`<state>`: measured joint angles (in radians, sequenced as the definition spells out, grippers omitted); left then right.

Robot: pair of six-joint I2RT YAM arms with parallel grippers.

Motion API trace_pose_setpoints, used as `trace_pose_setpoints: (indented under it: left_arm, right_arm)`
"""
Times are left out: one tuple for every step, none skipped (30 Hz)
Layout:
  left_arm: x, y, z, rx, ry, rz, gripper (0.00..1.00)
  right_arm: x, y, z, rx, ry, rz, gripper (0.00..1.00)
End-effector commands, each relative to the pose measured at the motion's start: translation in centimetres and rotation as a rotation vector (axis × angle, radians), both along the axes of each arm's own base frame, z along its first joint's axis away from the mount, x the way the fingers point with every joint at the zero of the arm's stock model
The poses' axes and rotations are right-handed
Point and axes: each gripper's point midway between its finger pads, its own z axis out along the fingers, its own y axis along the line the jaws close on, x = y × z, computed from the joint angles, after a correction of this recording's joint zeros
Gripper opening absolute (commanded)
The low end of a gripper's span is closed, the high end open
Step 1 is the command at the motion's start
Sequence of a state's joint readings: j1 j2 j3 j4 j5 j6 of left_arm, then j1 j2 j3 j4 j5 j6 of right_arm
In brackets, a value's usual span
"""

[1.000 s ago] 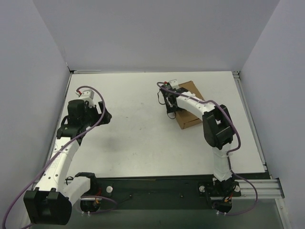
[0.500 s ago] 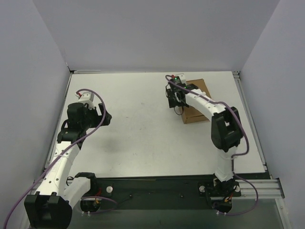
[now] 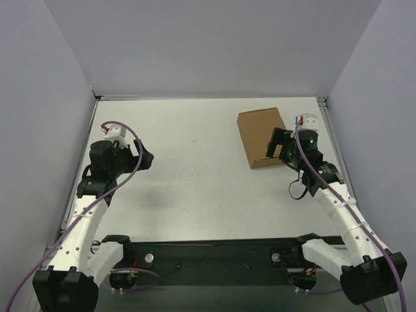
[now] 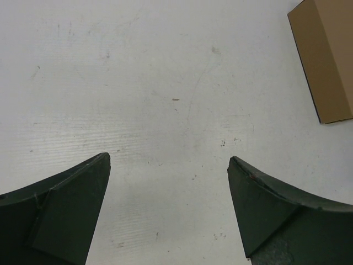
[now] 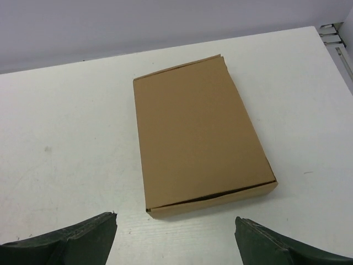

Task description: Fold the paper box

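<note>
Desk point(image 3: 195, 188): white, walled on three sides.
Paper box point(image 5: 201, 141): closed, flat, far right.
Left jaws: wide, empty.
Right jaws: wide, empty, near box.

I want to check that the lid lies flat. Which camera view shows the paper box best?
The right wrist view: the whole paper box sits mid-frame, its front seam visible. Top external shows it small, one corner behind the right gripper. Left wrist catches only a cropped corner.
</note>
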<state>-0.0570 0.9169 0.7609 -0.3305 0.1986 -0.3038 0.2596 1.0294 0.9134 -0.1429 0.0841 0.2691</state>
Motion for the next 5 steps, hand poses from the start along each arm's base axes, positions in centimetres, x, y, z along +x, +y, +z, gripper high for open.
trace_pose_setpoints:
  left_arm:
    - [0.6,0.0,3.7,-0.015,-0.133,0.008,0.97]
    - [0.6,0.1,3.7,-0.013,-0.133,0.012,0.97]
    - [0.6,0.1,3.8,-0.015,-0.137,0.009,0.97]
    - [0.6,0.0,3.9,-0.014,-0.141,0.005,0.97]
    - [0.6,0.2,4.0,-0.011,-0.146,0.012,0.97]
  right_arm:
    - [-1.6,-0.5,-0.4,-0.006,-0.035,0.009,0.91]
    - [-1.8,-0.7,-0.5,-0.008,-0.040,0.002,0.91]
    - [-2.2,-1.0,-0.2,-0.015,-0.055,-0.003,0.91]
    - [-2.4,-1.5,-0.8,-0.030,-0.050,-0.022,0.91]
    - [-2.4,-1.8,-0.9,-0.037,-0.063,-0.036,0.91]
